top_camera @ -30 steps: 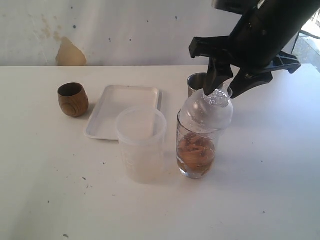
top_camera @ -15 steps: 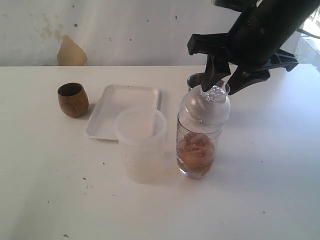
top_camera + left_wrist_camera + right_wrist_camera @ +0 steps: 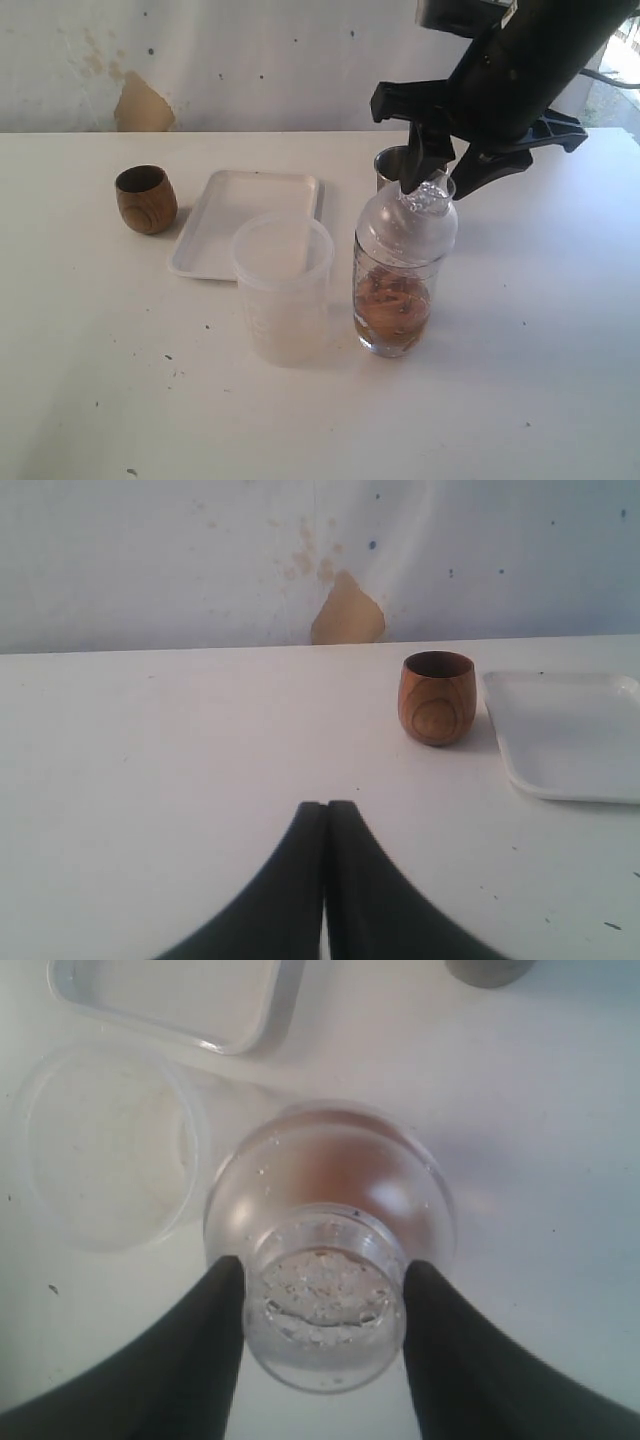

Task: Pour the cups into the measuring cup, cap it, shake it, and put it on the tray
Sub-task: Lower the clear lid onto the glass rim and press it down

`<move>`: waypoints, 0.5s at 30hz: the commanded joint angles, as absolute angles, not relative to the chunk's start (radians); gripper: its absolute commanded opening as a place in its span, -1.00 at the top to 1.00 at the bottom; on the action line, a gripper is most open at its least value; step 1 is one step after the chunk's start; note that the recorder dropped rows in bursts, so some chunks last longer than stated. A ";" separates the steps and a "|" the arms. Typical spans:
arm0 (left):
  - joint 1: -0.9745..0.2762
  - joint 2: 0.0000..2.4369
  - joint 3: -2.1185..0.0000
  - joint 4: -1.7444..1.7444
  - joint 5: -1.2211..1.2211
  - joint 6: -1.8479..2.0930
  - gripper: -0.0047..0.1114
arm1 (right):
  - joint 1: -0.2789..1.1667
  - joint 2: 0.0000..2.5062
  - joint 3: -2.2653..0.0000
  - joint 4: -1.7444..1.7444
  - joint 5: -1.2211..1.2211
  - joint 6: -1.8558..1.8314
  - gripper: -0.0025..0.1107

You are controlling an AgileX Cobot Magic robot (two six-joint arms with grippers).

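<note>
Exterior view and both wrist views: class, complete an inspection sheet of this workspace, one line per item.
Surface: white table, dark specks.
Job's things: measuring cup holds brown liquid, clear cap on it; wooden cup and steel tumbler upright; tray bare.
Clutter: frosted jug, looks empty.
Jaws: left jaws shut, holding nothing; right jaws closed on the cap's neck.
Cables: a dark one by the right arm.
Surroundings: pale wall, tan patch.

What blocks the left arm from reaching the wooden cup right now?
Probably nothing, so likely yes. The left gripper is shut, with only bare table between it and the wooden cup; the tray lies off to the cup's side. The jaws must open first.
</note>
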State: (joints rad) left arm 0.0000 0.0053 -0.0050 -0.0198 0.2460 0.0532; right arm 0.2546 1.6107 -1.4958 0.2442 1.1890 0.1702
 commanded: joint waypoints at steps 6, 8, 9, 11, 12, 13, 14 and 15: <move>0.000 0.000 0.000 -0.021 0.237 0.051 0.92 | 0.260 1.610 -1.504 0.243 1.172 0.158 0.96; 0.000 0.000 0.000 -0.021 0.237 0.051 0.92 | 0.260 1.610 -1.504 0.243 1.172 0.160 0.95; 0.000 0.000 0.000 -0.021 0.237 0.051 0.92 | 0.260 1.610 -1.504 0.243 1.172 0.160 0.94; 0.000 0.000 0.000 -0.021 0.237 0.051 0.92 | 0.260 1.610 -1.504 0.243 1.172 0.160 0.84; 0.000 0.000 0.000 -0.021 0.237 0.051 0.92 | 0.260 1.610 -1.504 0.243 1.170 0.160 0.78; 0.000 0.000 0.000 -0.021 0.237 0.051 0.92 | 0.260 1.610 -1.504 0.243 1.168 0.160 0.70; 0.000 0.000 0.000 -0.021 0.237 0.051 0.92 | 0.260 1.610 -1.504 0.243 1.165 0.160 0.60; 0.000 0.000 0.000 -0.021 0.237 0.051 0.92 | 0.260 1.610 -1.504 0.243 1.160 0.160 0.51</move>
State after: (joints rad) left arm 0.0000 0.0053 -0.0050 -0.0198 0.2460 0.0532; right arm 0.2564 1.6116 -1.4958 0.2404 1.1812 0.1702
